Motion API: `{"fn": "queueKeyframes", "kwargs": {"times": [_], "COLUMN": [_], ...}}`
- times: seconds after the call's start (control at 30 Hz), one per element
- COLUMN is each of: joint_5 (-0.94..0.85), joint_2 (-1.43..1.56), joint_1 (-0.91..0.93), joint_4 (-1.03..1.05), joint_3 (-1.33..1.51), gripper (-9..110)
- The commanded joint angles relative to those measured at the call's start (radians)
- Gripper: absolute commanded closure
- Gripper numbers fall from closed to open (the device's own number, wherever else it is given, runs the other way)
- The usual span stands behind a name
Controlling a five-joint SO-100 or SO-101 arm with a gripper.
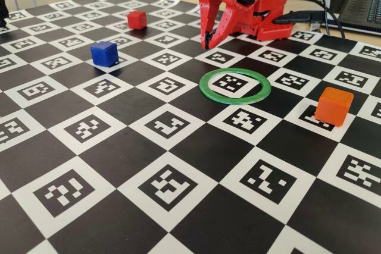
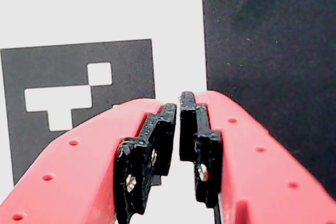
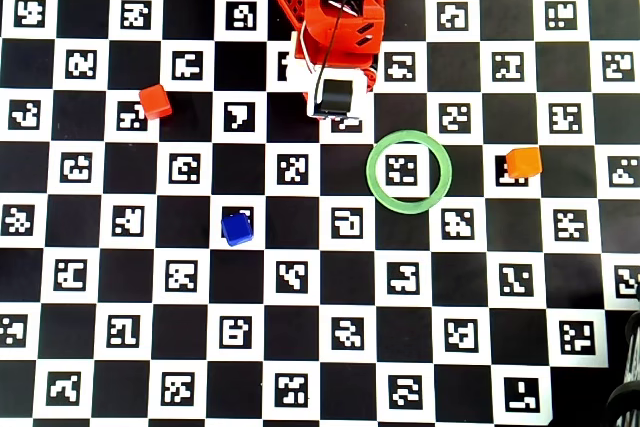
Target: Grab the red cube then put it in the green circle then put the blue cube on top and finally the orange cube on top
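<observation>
The red cube (image 1: pixel 137 19) (image 3: pixel 154 101) sits far left on the checkered board. The blue cube (image 1: pixel 104 53) (image 3: pixel 237 228) stands nearer, left of centre. The green circle (image 1: pixel 234 85) (image 3: pixel 408 170) lies flat and empty around a marker. The orange cube (image 1: pixel 333 106) (image 3: pixel 523 162) sits to its right. My red gripper (image 1: pixel 208 44) (image 2: pixel 177 109) points down at the board behind the ring, fingertips nearly touching, empty. In the overhead view the arm (image 3: pixel 335 27) hides the jaws. No cube shows in the wrist view.
The arm's red base (image 1: pixel 262 10) stands at the board's far edge. Cables and a laptop (image 1: pixel 360 4) lie on the wooden table behind it. The board (image 1: pixel 178 194) carries black and white marker squares.
</observation>
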Motion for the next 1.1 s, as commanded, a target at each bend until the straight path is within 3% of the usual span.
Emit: {"fn": "queueKeyframes", "kwargs": {"times": [0.0,0.77,0.93,1.07], "joint_5": [-0.005,0.057,0.293,0.449], "joint_2": [0.049,0.051,0.028,-0.313], "joint_1": [0.005,-0.025,-0.058,-0.011], "joint_4": [0.071,0.064,-0.052,-0.173], "joint_3": [0.044,0.044,0.014,-0.278], "gripper": [106,106,106,106]}}
